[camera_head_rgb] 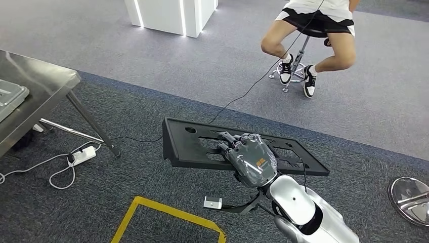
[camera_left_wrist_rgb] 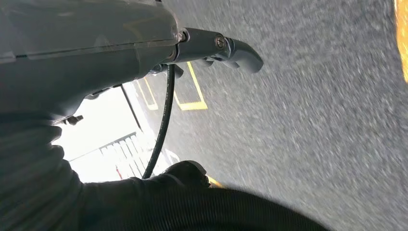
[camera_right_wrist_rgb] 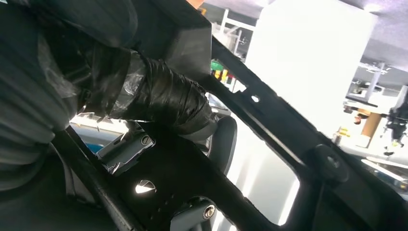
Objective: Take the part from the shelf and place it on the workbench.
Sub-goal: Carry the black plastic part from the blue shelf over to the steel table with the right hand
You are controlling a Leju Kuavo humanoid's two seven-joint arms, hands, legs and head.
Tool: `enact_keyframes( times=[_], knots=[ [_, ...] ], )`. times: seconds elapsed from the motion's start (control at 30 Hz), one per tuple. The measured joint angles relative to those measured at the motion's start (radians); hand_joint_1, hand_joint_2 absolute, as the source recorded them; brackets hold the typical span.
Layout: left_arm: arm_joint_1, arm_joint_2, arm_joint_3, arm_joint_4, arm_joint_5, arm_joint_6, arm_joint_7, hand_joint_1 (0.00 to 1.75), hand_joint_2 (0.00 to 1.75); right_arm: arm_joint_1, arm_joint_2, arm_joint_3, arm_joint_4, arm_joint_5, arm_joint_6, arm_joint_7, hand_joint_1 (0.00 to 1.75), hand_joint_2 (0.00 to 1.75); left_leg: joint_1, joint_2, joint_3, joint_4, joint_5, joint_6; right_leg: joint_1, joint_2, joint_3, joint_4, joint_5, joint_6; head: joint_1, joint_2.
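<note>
The right hand (camera_head_rgb: 251,158) grips a flat black part (camera_head_rgb: 202,147), a long slotted panel held roughly level above the carpet, its fingers hooked through one of the cut-outs near the middle; in the right wrist view the wrapped fingers (camera_right_wrist_rgb: 163,98) curl around a bar of the part (camera_right_wrist_rgb: 269,125), which looks like a grip chosen so the wide panel balances on either side of the hand rather than tipping. The silver arm (camera_head_rgb: 303,207) comes in from the near right. The left hand (camera_left_wrist_rgb: 72,62) hangs at the robot's side over blurred carpet, with one finger jutting out; it is open, and nothing shows in it. To the far left stands the workbench (camera_head_rgb: 45,86), a steel table with slanted legs and a metal tray (camera_head_rgb: 10,98) lying on it; the part is well apart from it, so the carry is judged to be under way with the placing still ahead. On the floor near the bench legs lies a white power strip (camera_head_rgb: 83,155), and a yellow floor marking (camera_head_rgb: 167,212) lies just near the robot. Far right, a person sits on a stool (camera_head_rgb: 298,55), and a cable runs across the carpet from there, a possible snag.
</note>
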Motion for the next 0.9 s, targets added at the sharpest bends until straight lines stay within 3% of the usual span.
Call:
enact_keyframes(
  times=[0.03,0.07,0.13,0.17,0.2,0.23,0.27,0.33,0.4,0.43,0.5,0.53,0.6,0.67,0.7,0.73,0.77,0.8,0.87,0.9],
  knots=[
    [0.001,0.0,0.0,0.001,-0.001,0.0,-0.001,0.0,1.75,-0.003,0.0,0.0,0.002,0.0,0.0,0.0,1.75,1.75,-0.002,0.011,-0.004,0.006,-0.004,-0.004,-0.002,-0.013,0.004,-0.008,0.004,-0.003,0.0,0.0],
    [0.001,0.0,0.001,0.001,-0.002,0.0,-0.002,0.0,1.75,-0.006,0.0,0.0,0.003,0.0,0.0,0.0,1.75,1.75,-0.004,0.038,-0.014,0.027,-0.019,-0.009,-0.005,-0.028,0.008,-0.016,0.008,-0.007,-0.001,0.0],
    [-0.002,0.001,0.002,0.001,-0.003,-0.001,-0.002,0.0,1.75,-0.011,0.0,0.0,0.007,0.0,-0.002,0.0,1.75,1.75,-0.005,0.109,-0.061,0.127,-0.08,-0.017,-0.005,-0.059,0.013,-0.024,0.01,-0.012,-0.004,0.0],
    [-0.003,0.001,0.002,0.002,-0.004,-0.001,-0.003,0.0,1.75,-0.012,-0.001,0.0,0.009,0.0,-0.002,0.0,1.75,1.75,-0.002,0.13,-0.093,0.195,-0.114,-0.023,-0.004,-0.076,0.013,-0.024,0.01,-0.013,-0.005,0.0],
    [-0.004,0.001,0.004,0.002,-0.004,-0.002,-0.003,0.0,1.75,-0.013,-0.001,0.0,0.012,0.0,-0.002,0.0,1.75,1.75,0.001,0.138,-0.119,0.25,-0.135,-0.027,-0.004,-0.092,0.013,-0.024,0.009,-0.013,-0.005,0.0],
    [-0.004,0.001,0.005,0.003,-0.004,-0.002,-0.003,0.0,1.75,-0.014,-0.001,0.0,0.016,0.0,-0.002,0.0,1.75,1.75,0.005,0.142,-0.13,0.275,-0.138,-0.031,-0.004,-0.109,0.013,-0.023,0.007,-0.012,-0.005,0.0],
    [-0.003,0.001,0.007,0.003,-0.005,-0.002,-0.003,0.0,1.75,-0.016,-0.001,0.0,0.019,0.0,-0.002,0.0,1.75,1.75,0.008,0.146,-0.121,0.26,-0.122,-0.035,-0.005,-0.124,0.013,-0.022,0.005,-0.01,-0.005,0.0],
    [-0.003,0.001,0.01,0.004,-0.007,-0.001,-0.002,0.0,1.75,-0.027,-0.001,0.0,0.023,0.0,-0.001,0.0,1.75,1.75,0.011,0.177,-0.052,0.133,-0.063,-0.04,-0.006,-0.151,0.015,-0.016,-0.001,-0.002,-0.005,0.0],
    [-0.004,0.002,0.012,0.005,-0.009,0.0,-0.001,0.0,1.75,-0.046,-0.001,0.0,0.026,0.0,0.001,0.001,1.75,1.75,0.009,0.219,0.006,0.027,-0.03,-0.033,-0.002,-0.171,0.016,-0.007,-0.01,0.009,-0.004,0.0],
    [-0.005,0.002,0.014,0.006,-0.011,0.001,-0.001,0.0,1.75,-0.055,-0.002,0.0,0.026,0.0,0.003,0.001,1.75,1.75,0.007,0.229,0.015,0.009,-0.029,-0.026,0.0,-0.18,0.017,-0.004,-0.014,0.014,-0.004,0.0],
    [-0.006,0.002,0.016,0.006,-0.017,-0.002,0.0,0.0,1.75,-0.068,-0.002,-0.001,0.027,0.0,0.005,0.001,1.75,1.75,0.003,0.209,0.012,0.009,-0.028,-0.011,-0.001,-0.198,0.022,-0.004,-0.017,0.025,-0.003,0.0],
    [-0.006,0.002,0.017,0.006,-0.021,-0.006,0.0,0.0,1.75,-0.075,-0.003,-0.001,0.028,-0.001,0.007,0.001,1.75,1.75,0.003,0.197,0.013,0.006,-0.026,-0.004,-0.004,-0.194,0.024,0.0,-0.022,0.031,-0.002,0.0],
    [-0.008,0.002,0.02,0.007,-0.034,-0.014,-0.002,0.0,1.75,-0.097,-0.003,-0.003,0.026,-0.006,0.014,0.003,1.75,1.75,0.005,0.174,0.016,-0.001,-0.021,0.009,-0.012,-0.141,0.005,0.049,-0.058,0.04,-0.002,0.0],
    [-0.012,0.002,0.023,0.01,-0.046,-0.02,-0.004,0.0,1.75,-0.124,-0.003,-0.012,0.02,-0.017,0.028,0.008,1.75,1.75,0.004,0.153,0.015,-0.002,-0.018,0.016,-0.014,-0.078,-0.056,0.171,-0.119,0.04,-0.001,0.0],
    [-0.015,0.002,0.024,0.011,-0.051,-0.022,-0.004,0.0,1.75,-0.135,-0.002,-0.02,0.015,-0.022,0.038,0.01,1.75,1.75,0.002,0.138,0.014,-0.002,-0.017,0.019,-0.014,-0.067,-0.09,0.236,-0.141,0.039,0.0,0.0],
    [-0.016,0.002,0.025,0.013,-0.053,-0.023,-0.005,0.0,1.75,-0.143,-0.001,-0.029,0.011,-0.027,0.046,0.012,1.75,1.75,0.0,0.123,0.015,-0.002,-0.016,0.02,-0.012,-0.063,-0.113,0.276,-0.145,0.038,-0.001,0.0],
    [-0.017,0.002,0.025,0.014,-0.056,-0.024,-0.005,0.0,1.75,-0.151,0.001,-0.035,0.008,-0.03,0.053,0.012,1.75,1.75,-0.001,0.105,0.016,-0.001,-0.016,0.021,-0.011,-0.06,-0.121,0.28,-0.129,0.034,0.0,0.0],
    [-0.018,0.002,0.025,0.016,-0.06,-0.025,-0.007,0.0,1.75,-0.158,0.002,-0.041,0.004,-0.033,0.058,0.012,1.75,1.75,-0.003,0.086,0.018,-0.001,-0.016,0.021,-0.009,-0.054,-0.11,0.244,-0.094,0.028,0.0,0.0],
    [-0.019,0.002,0.026,0.019,-0.075,-0.028,-0.012,0.0,1.75,-0.176,0.004,-0.049,-0.002,-0.038,0.063,0.012,1.75,1.75,-0.005,0.054,0.018,0.0,-0.015,0.019,-0.005,-0.01,-0.058,0.11,-0.016,0.01,-0.001,0.0],
    [-0.02,0.002,0.027,0.021,-0.086,-0.031,-0.017,0.0,1.75,-0.187,0.006,-0.054,-0.005,-0.04,0.065,0.012,1.75,1.75,-0.004,0.04,0.016,0.002,-0.013,0.017,-0.004,0.014,-0.036,0.052,0.006,0.004,-0.001,0.0]
  ],
)
